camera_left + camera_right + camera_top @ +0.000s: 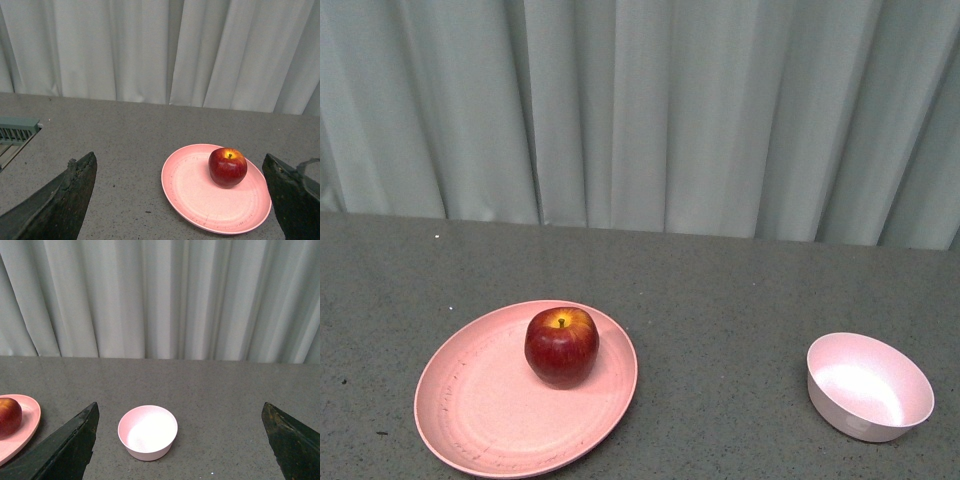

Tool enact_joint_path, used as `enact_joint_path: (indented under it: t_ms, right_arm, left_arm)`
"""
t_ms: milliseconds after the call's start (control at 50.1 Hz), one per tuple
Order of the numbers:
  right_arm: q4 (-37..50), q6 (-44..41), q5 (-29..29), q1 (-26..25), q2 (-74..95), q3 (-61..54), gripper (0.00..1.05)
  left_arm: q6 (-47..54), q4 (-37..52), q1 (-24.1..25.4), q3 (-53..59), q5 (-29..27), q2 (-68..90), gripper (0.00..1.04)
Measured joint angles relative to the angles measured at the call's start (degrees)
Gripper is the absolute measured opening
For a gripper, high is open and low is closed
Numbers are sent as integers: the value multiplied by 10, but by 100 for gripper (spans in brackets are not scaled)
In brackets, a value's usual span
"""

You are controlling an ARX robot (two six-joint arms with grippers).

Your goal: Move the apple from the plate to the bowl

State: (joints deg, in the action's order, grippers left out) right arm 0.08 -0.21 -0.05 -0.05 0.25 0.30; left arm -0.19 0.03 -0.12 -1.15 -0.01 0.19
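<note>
Plate (470, 420) sits left on the table (720, 290), with the bowl (850, 418) well apart to the right and empty. The apple (561, 346) stands upright on the plate's far half, stem up. It looks rigid, fairly heavy and glossy, so probably slippery: grab across the widest girth with moderate squeeze to avoid bruising. Left gripper (178, 159) and right gripper (180, 407) are both spread wide, holding nothing.

My left gripper (178, 156): two black, wedge-shaped fingers (65, 200) with rough, pitted faces and worn grey-green edges. My right gripper (180, 405): the same dark tapering wedges, smoother, faintly green along the inner edges.
</note>
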Motion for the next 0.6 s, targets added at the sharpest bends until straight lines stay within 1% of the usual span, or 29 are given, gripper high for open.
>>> enact_joint_path:
  t_ms: [599]
  right_arm:
    - [0,0,0,0,0,0,95]
  left_arm:
    - [0,0,0,0,0,0,98]
